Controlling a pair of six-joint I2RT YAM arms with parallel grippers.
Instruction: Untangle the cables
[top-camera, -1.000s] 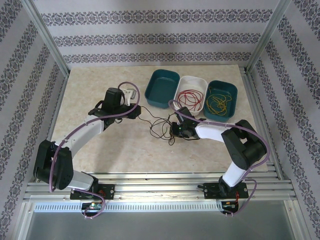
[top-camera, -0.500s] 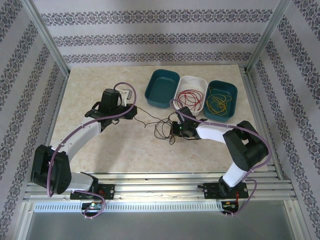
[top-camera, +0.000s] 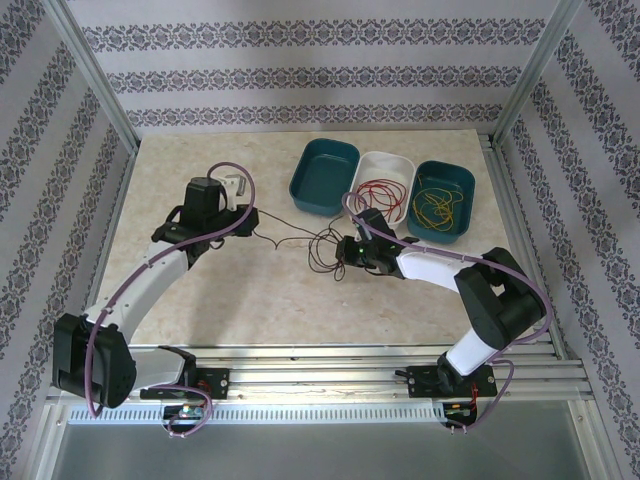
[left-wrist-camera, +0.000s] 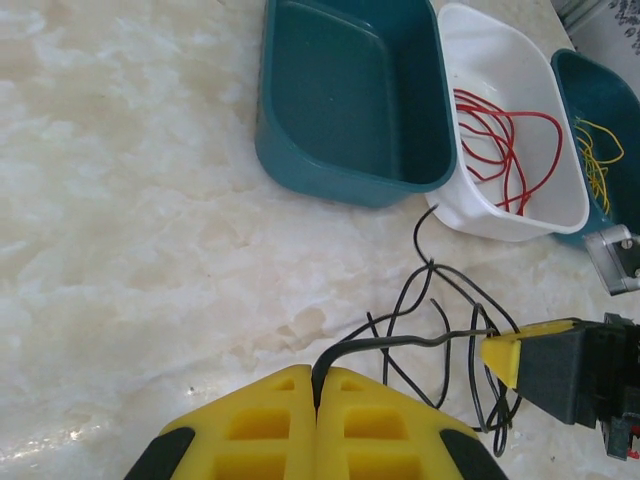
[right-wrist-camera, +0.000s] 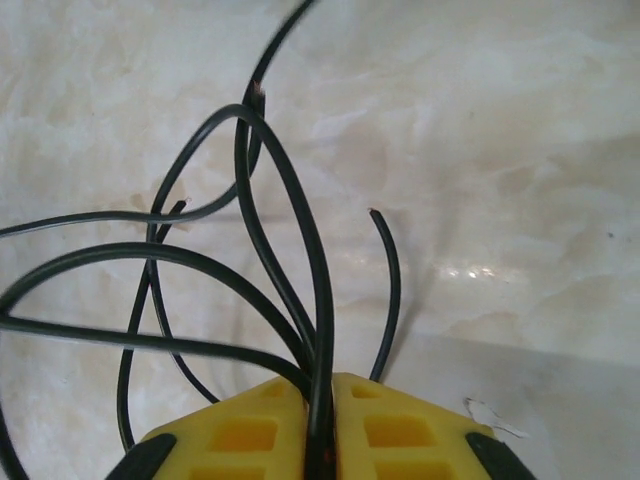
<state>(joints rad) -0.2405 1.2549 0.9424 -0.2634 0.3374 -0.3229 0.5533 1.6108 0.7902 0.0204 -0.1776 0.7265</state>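
A tangle of thin black cables (top-camera: 322, 252) lies mid-table, between my two grippers. The left gripper (top-camera: 252, 224) is shut on one black strand (left-wrist-camera: 400, 342), which runs rightwards to the bunch. My right gripper (top-camera: 343, 248) is shut on the black cables (right-wrist-camera: 250, 250) at the bunch's right side, with several loops fanning out ahead of its yellow fingers (right-wrist-camera: 395, 420). In the left wrist view the left gripper (left-wrist-camera: 318, 378) pinches the strand, and a right fingertip (left-wrist-camera: 500, 357) shows at the tangle. Red cables (top-camera: 385, 192) lie in the white bin and yellow cables (top-camera: 435, 207) in the right teal bin.
Three bins stand in a row at the back: an empty teal bin (top-camera: 324, 178), a white bin (top-camera: 386, 163) and a second teal bin (top-camera: 468, 185). Metal frame rails and patterned walls close in the marble tabletop (top-camera: 200, 290).
The left arm has drawn back to the left with its strand, pulling it out of the bunch. The right gripper has shifted slightly toward the bins while holding the tangle.
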